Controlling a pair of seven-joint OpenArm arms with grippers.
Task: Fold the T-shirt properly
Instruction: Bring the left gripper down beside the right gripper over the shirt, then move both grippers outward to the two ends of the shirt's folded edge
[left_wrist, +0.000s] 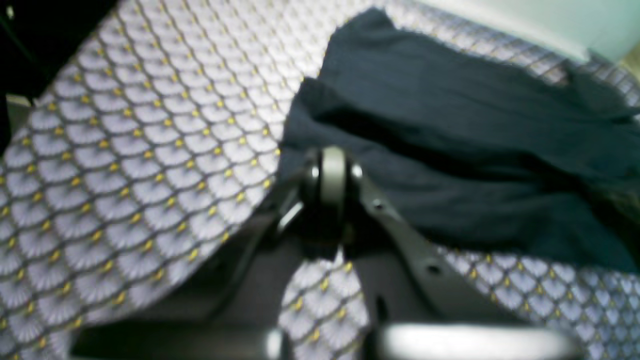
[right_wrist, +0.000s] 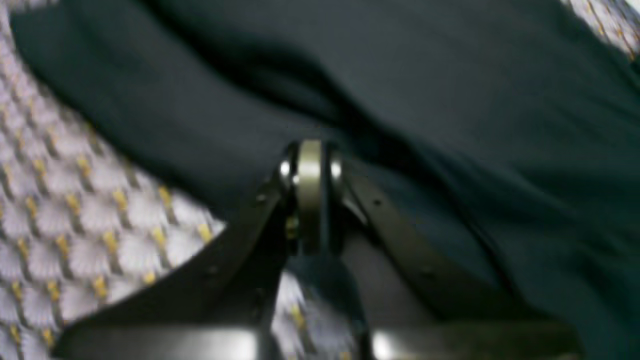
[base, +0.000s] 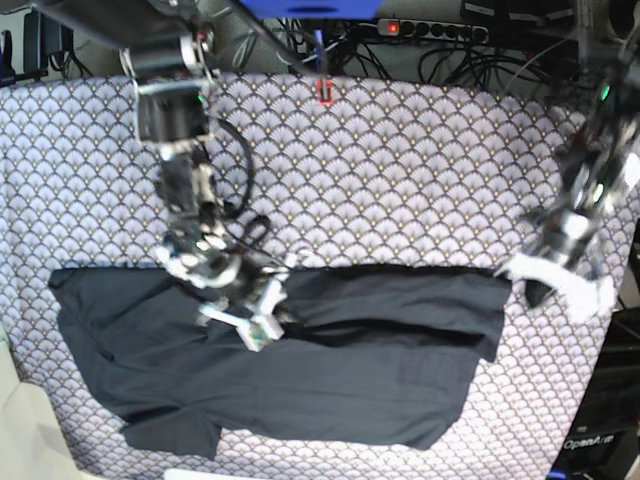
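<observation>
The black T-shirt (base: 300, 370) lies spread across the patterned tablecloth, with its upper right part folded over as a second layer. My right gripper (base: 258, 325) is shut and low over the shirt's upper middle. In the right wrist view its tips (right_wrist: 310, 167) sit against dark cloth (right_wrist: 450, 125) where a crease runs up to them; whether cloth is pinched I cannot tell. My left gripper (base: 535, 288) is shut and hangs just right of the shirt's upper right corner. In the left wrist view it (left_wrist: 332, 170) is at the edge of the shirt (left_wrist: 450, 150), with nothing seen between its fingers.
The purple-grey fan-patterned tablecloth (base: 400, 180) covers the whole table. Cables and a power strip (base: 435, 30) run along the far edge. The right table edge and a dark box (base: 605, 420) lie close to my left arm.
</observation>
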